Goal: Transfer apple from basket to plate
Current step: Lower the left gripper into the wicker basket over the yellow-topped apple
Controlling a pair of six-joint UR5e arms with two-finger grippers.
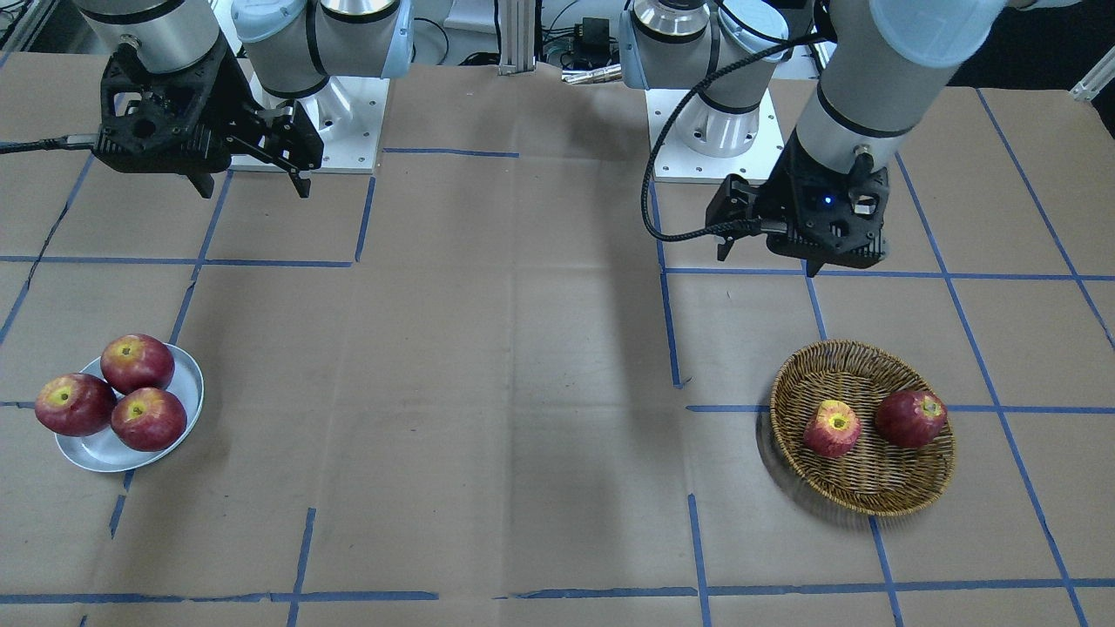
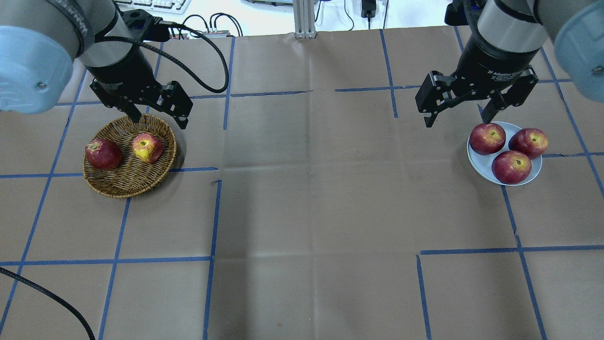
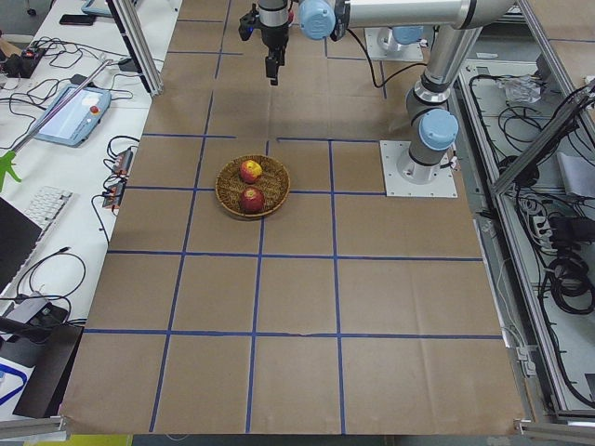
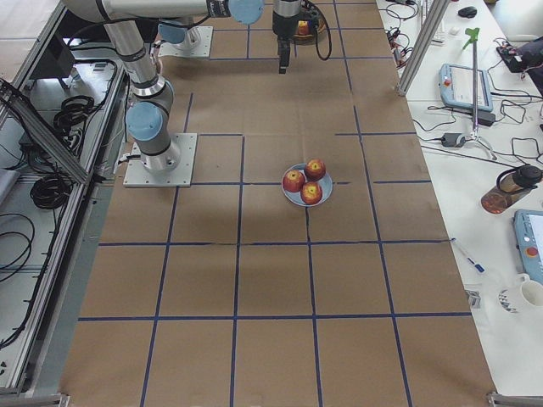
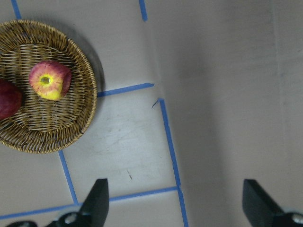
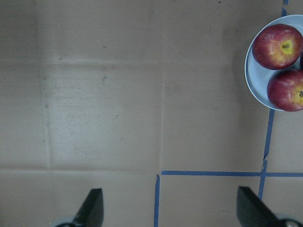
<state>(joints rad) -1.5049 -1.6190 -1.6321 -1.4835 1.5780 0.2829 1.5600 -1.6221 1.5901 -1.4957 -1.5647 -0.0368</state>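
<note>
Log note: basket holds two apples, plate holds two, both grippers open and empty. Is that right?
Not quite. The plate holds three apples, not two; the overhead view shows it. The basket holds two, and the left gripper and right gripper are open and empty.

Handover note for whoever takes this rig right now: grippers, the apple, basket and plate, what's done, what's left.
Left gripper: jaws open, empty, raised beside the basket.
Right gripper: jaws open, empty, raised near the plate.
The apple lies in the basket, next to a darker apple.
The plate holds three red apples.
Done: no grasp yet.
Left: pick the apple, carry it across, set it on the plate, where room looks tight.
</note>
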